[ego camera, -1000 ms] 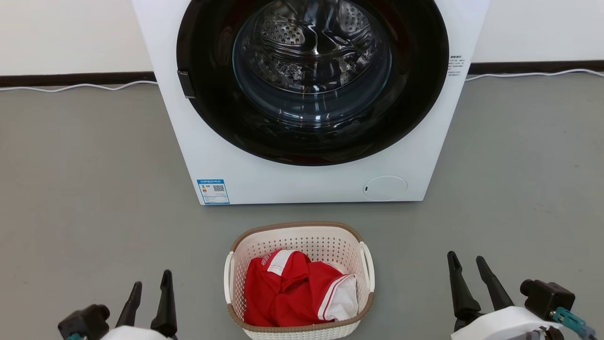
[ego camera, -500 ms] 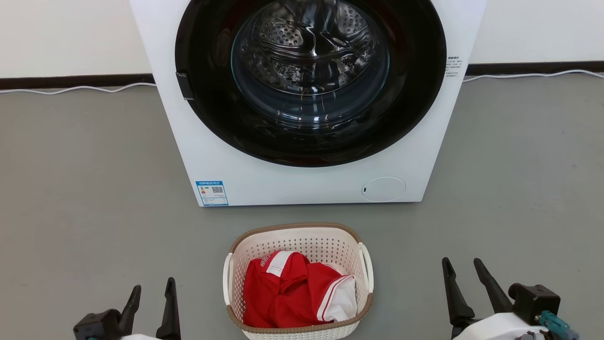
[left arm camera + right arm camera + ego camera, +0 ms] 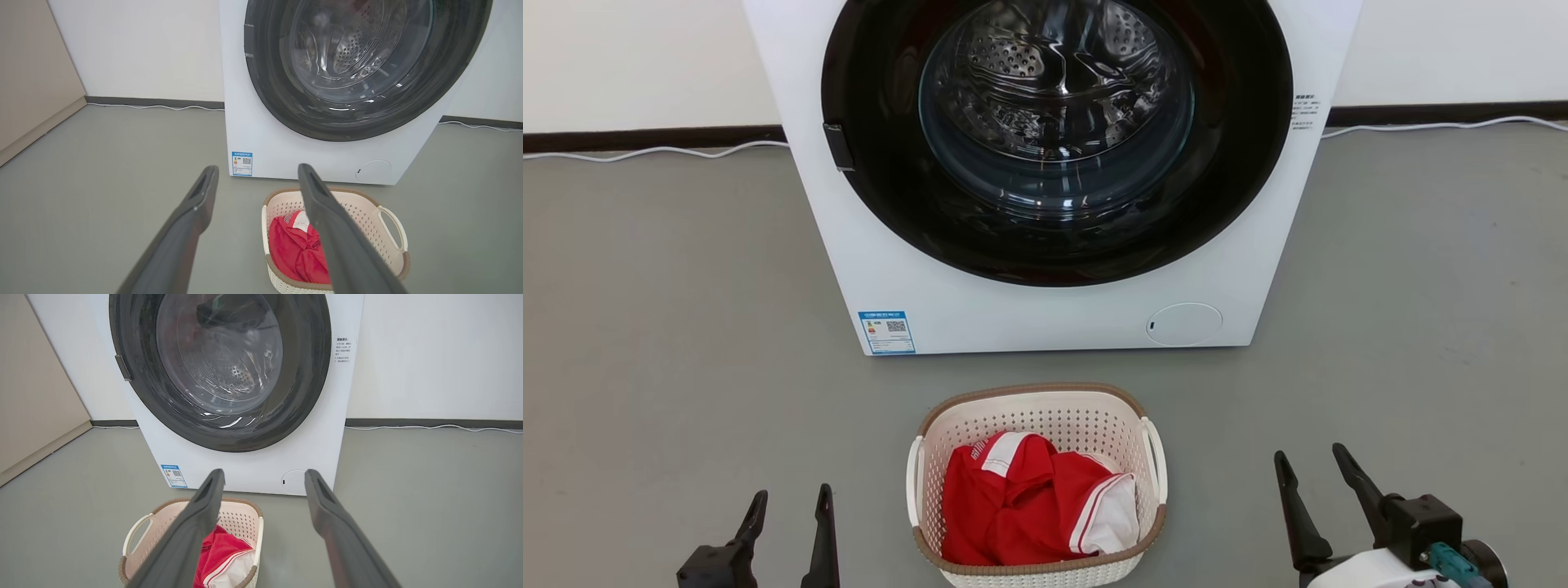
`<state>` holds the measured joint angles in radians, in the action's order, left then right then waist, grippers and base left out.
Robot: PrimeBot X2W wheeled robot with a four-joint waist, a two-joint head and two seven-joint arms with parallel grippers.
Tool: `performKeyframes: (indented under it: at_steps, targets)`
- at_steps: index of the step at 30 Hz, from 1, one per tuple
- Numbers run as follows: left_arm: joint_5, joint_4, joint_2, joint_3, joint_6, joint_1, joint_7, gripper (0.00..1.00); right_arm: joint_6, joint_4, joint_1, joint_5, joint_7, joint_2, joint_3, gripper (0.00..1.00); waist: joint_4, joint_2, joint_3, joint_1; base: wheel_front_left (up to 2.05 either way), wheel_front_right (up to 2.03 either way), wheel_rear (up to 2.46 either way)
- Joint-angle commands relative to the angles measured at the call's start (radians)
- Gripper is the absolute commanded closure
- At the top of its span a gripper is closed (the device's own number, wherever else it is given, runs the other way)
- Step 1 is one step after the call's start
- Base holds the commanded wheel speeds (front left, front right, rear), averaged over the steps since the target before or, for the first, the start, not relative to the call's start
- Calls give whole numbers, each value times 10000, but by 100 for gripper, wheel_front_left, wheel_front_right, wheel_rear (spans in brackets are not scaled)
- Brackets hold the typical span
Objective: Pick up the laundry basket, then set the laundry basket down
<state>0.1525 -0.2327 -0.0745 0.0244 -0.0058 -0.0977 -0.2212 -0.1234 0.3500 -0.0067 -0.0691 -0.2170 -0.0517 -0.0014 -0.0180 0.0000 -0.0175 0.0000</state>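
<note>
The laundry basket (image 3: 1045, 416), cream-white and perforated with a brown rim and white side handles, stands on the grey floor at the bottom centre of the head view, holding a red and white garment (image 3: 1029, 506). My left gripper (image 3: 792, 494) is open at the lower left, apart from the basket. Open too, my right gripper (image 3: 1311, 457) is at the lower right, clear of the right handle. The basket (image 3: 367, 212) lies behind my right-hand finger in the left wrist view, and the basket (image 3: 241, 516) sits at the lower left of the right wrist view.
A large white washing machine (image 3: 1045, 310) with a round dark glass door stands just behind the basket. A white cable (image 3: 654, 152) runs along the dark baseboard. Grey floor (image 3: 670, 327) spreads to both sides, and a beige wall (image 3: 32, 73) closes the far left.
Both grippers have sunk lower in the head view, the left one shifting slightly right and the right one slightly left. The basket stays put on the floor.
</note>
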Motion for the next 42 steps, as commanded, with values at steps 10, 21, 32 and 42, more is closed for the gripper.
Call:
performKeyframes:
  at_steps: [10,21,32,42]
  targets:
    - [-1320,453,-169,224,239,84,-406,0,-73,-221,-504,1423,-448,-42,225,0,-26,0,19,0,0,0,0]
    - [-1261,324,-189,327,176,156,-406,0,-73,-195,-506,1355,-448,-9,212,0,-22,0,124,0,0,0,0]
    - [-1246,262,-197,438,98,305,-406,0,-73,-100,-595,1196,-448,8,114,0,-34,0,345,0,0,0,0]
    - [-748,-1033,-76,612,-184,1397,-406,0,-73,694,-1516,801,-448,13,21,0,-22,0,1473,0,0,0,0]
